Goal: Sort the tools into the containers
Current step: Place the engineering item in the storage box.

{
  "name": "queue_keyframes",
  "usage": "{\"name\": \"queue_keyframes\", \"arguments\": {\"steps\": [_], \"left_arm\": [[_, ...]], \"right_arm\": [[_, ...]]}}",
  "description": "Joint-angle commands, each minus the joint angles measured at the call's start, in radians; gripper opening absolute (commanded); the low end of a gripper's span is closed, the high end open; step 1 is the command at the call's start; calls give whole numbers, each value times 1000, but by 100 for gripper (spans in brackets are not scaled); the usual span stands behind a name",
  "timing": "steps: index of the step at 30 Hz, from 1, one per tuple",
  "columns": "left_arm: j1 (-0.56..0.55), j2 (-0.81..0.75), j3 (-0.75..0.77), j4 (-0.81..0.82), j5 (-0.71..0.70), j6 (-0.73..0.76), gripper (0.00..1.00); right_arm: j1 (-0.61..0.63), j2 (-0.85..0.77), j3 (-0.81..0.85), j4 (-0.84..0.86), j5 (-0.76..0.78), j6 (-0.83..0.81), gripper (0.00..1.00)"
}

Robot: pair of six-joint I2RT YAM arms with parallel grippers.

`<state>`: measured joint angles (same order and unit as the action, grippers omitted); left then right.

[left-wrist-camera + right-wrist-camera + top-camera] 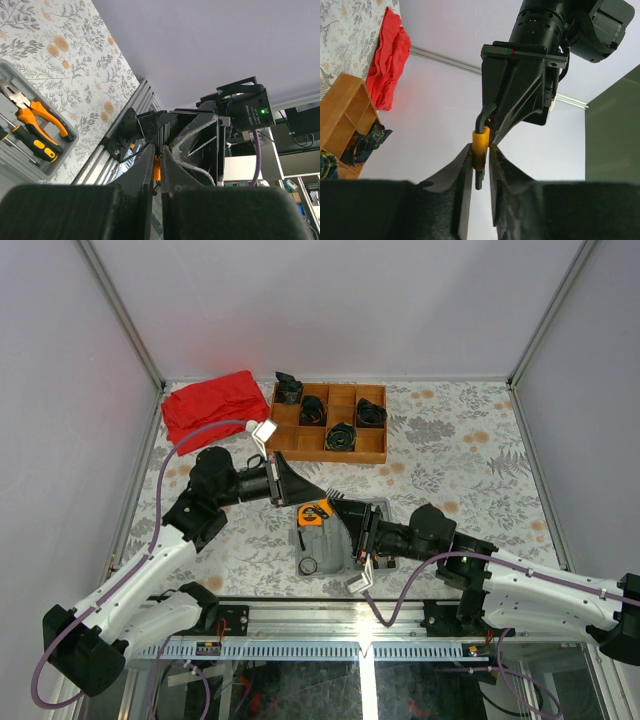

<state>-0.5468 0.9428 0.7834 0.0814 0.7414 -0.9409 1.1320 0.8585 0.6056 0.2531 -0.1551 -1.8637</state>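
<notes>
Left tool [158,152] clamped shut on an orange-handled piece [480,142] above the grey case [320,548]; right tool [480,150] slightly parted around it, likely a handover.

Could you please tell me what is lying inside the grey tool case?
Orange-handled pliers and black-and-yellow screwdrivers lie in the grey case; from above, an orange tape measure shows. The right arm covers its right side.

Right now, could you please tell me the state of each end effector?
Left end effector: closed on a small orange piece.
Right end effector: slightly open beside that piece.
</notes>
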Motion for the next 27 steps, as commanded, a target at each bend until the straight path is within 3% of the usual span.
{"name": "queue_keyframes", "arguments": {"steps": [1,6,10,14,21,24,27], "left_arm": [[-1,-6,-9,63,24,-7,0],[0,0,-9,65,19,-6,0],[1,-6,-16,55,-9,1,0],[1,-17,-17,-23,-103,52,0],[-1,-23,-77,-81,-264,77,0],[-1,-24,-108,-80,-309,72,0],[-16,-33,-148,-76,-377,48,0]], "right_arm": [[0,-49,-5,97,5,48,34],[-1,-109,-50,76,5,117,51],[-1,-162,-103,67,5,228,54],[-1,-237,-170,87,36,463,55],[-1,-321,-240,75,87,1187,53],[-1,-320,-245,128,301,1579,54],[-1,-302,-187,34,600,1941,57]]}}
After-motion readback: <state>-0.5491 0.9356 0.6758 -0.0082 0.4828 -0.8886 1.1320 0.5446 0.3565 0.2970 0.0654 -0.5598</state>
